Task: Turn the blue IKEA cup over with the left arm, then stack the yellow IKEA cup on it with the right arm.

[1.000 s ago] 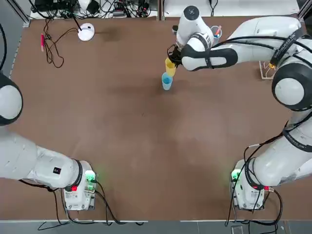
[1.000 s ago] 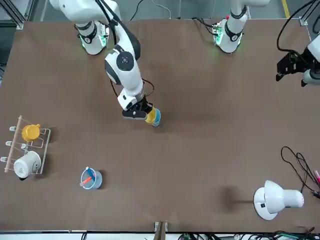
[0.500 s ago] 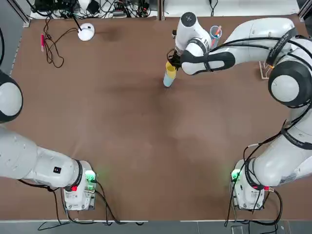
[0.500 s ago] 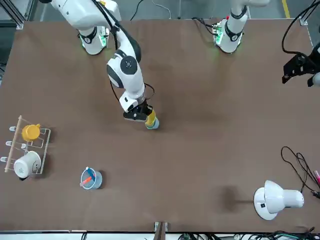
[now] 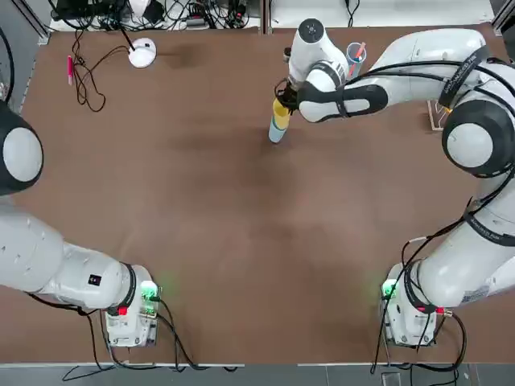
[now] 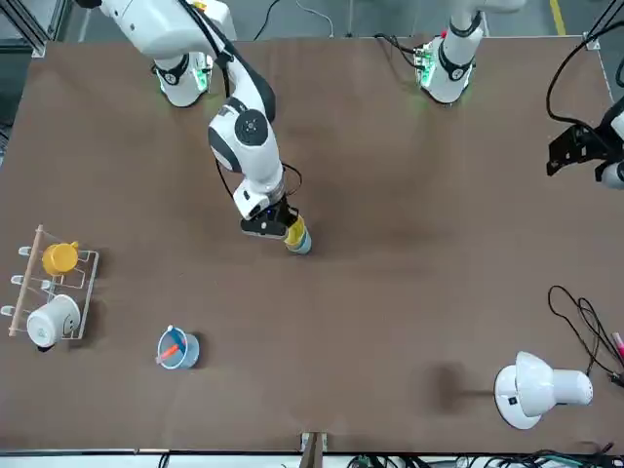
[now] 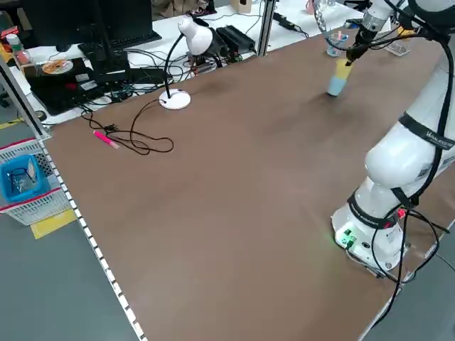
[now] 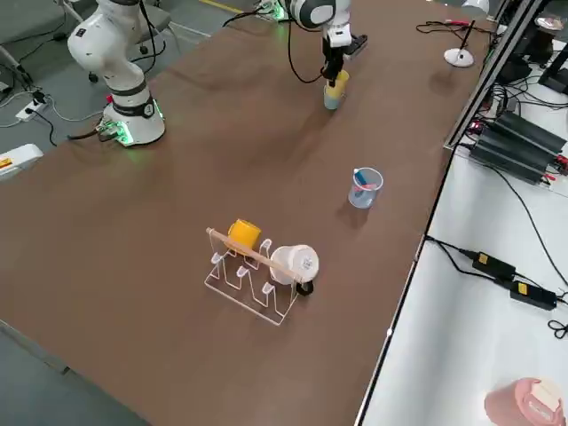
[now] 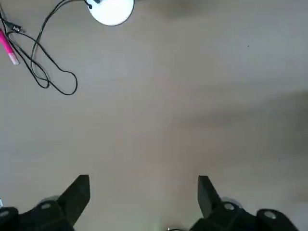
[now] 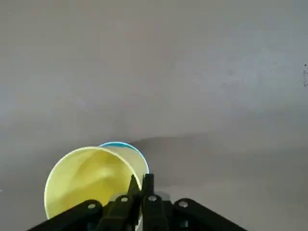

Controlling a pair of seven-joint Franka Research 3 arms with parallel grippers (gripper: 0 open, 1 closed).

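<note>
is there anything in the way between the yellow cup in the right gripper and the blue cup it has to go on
Nothing visible stands between them: the yellow cup, in the right gripper, already sits partly inside the blue cup.

The yellow cup (image 10: 79, 183) partly hides the blue cup (image 10: 143, 155).

yellow cup (image 10: 77, 178): smooth plastic | tabletop (image 5: 217, 225): matt | lamp (image 6: 556, 385): glossy, perhaps metal
</note>
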